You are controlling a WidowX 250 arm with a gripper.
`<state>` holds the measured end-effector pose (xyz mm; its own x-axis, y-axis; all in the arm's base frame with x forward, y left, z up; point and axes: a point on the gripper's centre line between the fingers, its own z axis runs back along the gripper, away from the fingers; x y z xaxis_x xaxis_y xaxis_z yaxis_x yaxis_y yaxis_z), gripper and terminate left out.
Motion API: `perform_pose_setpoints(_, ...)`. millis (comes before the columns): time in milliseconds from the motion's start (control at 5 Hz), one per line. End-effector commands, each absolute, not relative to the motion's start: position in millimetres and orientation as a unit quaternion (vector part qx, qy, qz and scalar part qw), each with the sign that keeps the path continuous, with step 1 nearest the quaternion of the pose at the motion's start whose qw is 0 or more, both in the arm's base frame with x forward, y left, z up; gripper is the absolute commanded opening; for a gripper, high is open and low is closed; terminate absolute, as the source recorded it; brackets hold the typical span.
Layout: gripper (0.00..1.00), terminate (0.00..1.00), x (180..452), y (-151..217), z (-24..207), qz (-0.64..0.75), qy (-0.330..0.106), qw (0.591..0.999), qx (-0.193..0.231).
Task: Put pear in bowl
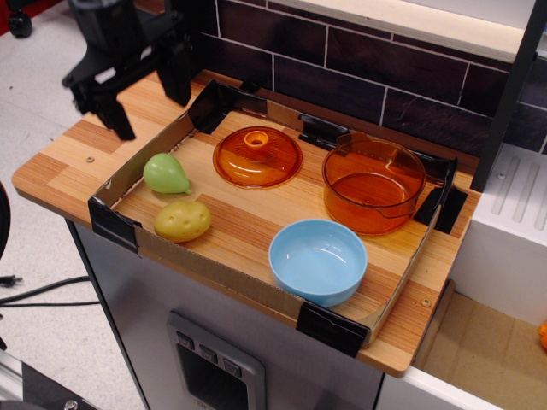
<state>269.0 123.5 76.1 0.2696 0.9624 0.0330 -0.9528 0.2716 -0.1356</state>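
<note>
Hovering with fingers spread, your hand (145,104) sits above the small light-green plastic pear (165,173) lying on the desk's (60,162) left, well apart from the glossy light-blue bowl (318,260).

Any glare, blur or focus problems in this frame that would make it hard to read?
In observation.image, lighting is even and soft, with faint shadows under the pear and bowl. Small glare streaks sit on the bowl's inner wall and the orange pot. The end effector at top left is dark and slightly soft, its fingers spread open. No noticeable distortion.
</note>
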Motion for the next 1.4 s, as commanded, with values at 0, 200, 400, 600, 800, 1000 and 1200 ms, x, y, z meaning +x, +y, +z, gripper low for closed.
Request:
perform_pose_setpoints(0, 1.0, 0.0, 262.2, 125.6, 56.8, 0.587, -0.058, 0.807, -0.034)
perform_pose_setpoints(200, 1.0, 0.0, 267.1, 119.0, 51.8, 0.578, -0.061, 0.812, -0.046)
perform_pose_setpoints(400, 1.0, 0.0, 271.6, 118.1, 42.5, 0.571, -0.064, 0.817, -0.044)
perform_pose_setpoints(600, 1.0, 0.0, 276.9, 121.5, 35.0, 0.564, -0.069, 0.823, -0.03)
perform_pose_setpoints(800, 1.0, 0.0, 276.2, 124.7, 25.8, 0.564, -0.061, 0.824, -0.01)
perform_pose_setpoints(1000, 0.0, 0.0, 273.2, 125.3, 24.7, 0.557, -0.051, 0.829, -0.021)
perform_pose_setpoints(1200, 0.0, 0.0, 274.5, 126.0, 45.9, 0.545, -0.058, 0.835, -0.041)
